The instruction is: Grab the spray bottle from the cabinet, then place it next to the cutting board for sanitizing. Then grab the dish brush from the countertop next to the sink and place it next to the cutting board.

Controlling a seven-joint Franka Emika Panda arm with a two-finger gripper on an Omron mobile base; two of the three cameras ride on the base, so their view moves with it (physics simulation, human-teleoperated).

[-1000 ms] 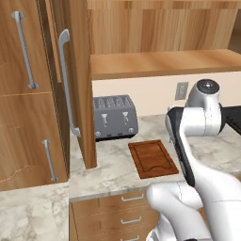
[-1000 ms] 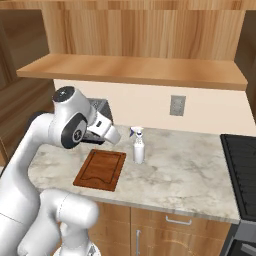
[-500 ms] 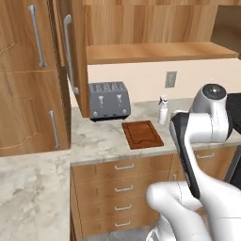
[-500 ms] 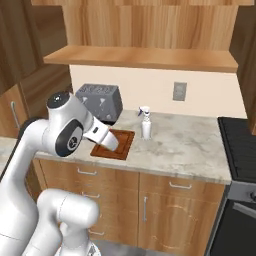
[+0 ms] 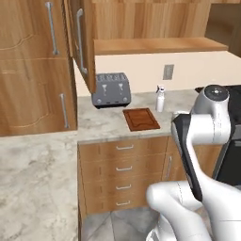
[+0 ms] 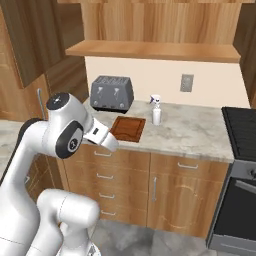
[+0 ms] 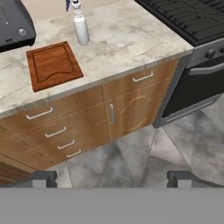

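The white spray bottle (image 5: 160, 99) (image 6: 156, 110) (image 7: 80, 25) stands upright on the countertop (image 5: 103, 124) (image 6: 192, 132), just right of the dark reddish cutting board (image 5: 141, 118) (image 6: 128, 128) (image 7: 53, 64). The cabinet door (image 5: 83, 43) hangs open above the toaster, its wood shelf (image 6: 150, 50) bare. My gripper (image 7: 113, 178) is open and holds nothing. It hangs well back from the counter, over the floor in front of the base units. The dish brush and the sink are out of view.
A grey toaster (image 5: 111, 89) (image 6: 111, 93) sits left of the board. A black stove and oven (image 6: 240, 165) (image 7: 192, 52) stand at the right. Drawers (image 5: 122, 169) run under the counter, and a tall wooden cupboard (image 5: 33, 66) rises on the left. A grey tiled floor (image 7: 144, 153) lies below.
The whole picture has shifted: the base has driven back from the counter, so the board, bottle and toaster look farther off. The arm has drawn back with it.
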